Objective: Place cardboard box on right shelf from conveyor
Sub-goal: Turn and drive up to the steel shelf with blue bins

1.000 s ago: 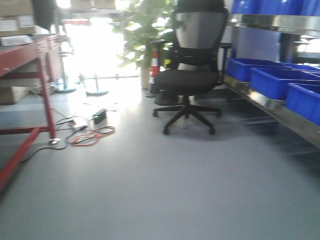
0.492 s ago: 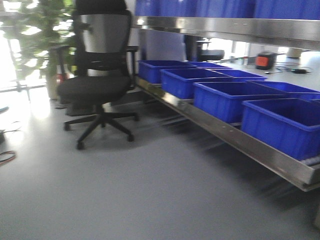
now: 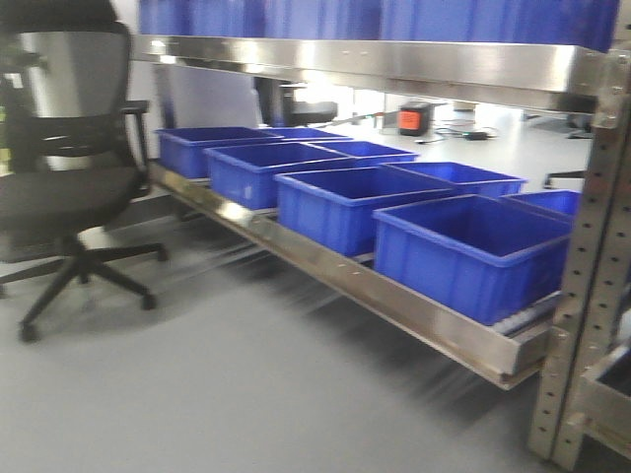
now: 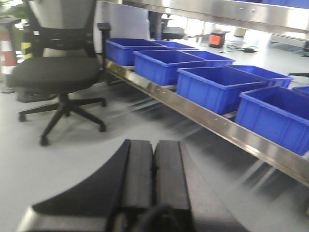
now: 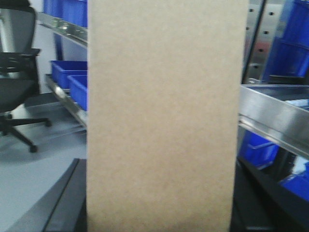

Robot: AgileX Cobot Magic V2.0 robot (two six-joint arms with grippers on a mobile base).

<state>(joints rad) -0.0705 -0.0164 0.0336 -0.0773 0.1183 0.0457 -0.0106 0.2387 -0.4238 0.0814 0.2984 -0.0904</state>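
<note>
1. Cardboard box (image 5: pixel 164 111) fills your right wrist view. It stands tall, its long axis running top to bottom of the frame, with a plain tan face toward the lens.
2. Your right pincer (image 5: pixel 161 215) has it clamped. The 2 dark fingers (image 5: pixel 65 203) flank the box's lower edges, so the jaws stand as wide as the box.
3. Your left pincer (image 4: pixel 153 150) carries nothing. Its pads are pressed together and it points over the floor (image 4: pixel 72 169) toward the blue bins (image 4: pixel 217 87).
4. Key relation: the right shelf (image 5: pixel 270 116) lies just to the right of the box in that wrist view, its steel lip about level with the box's middle. Your right arm is nearer, and it has the load.
5. Conveyor is out of sight. Pickup looks done; placing is not.
6. Next, I'd judge, you swing right and clear that lip before lowering.
</note>
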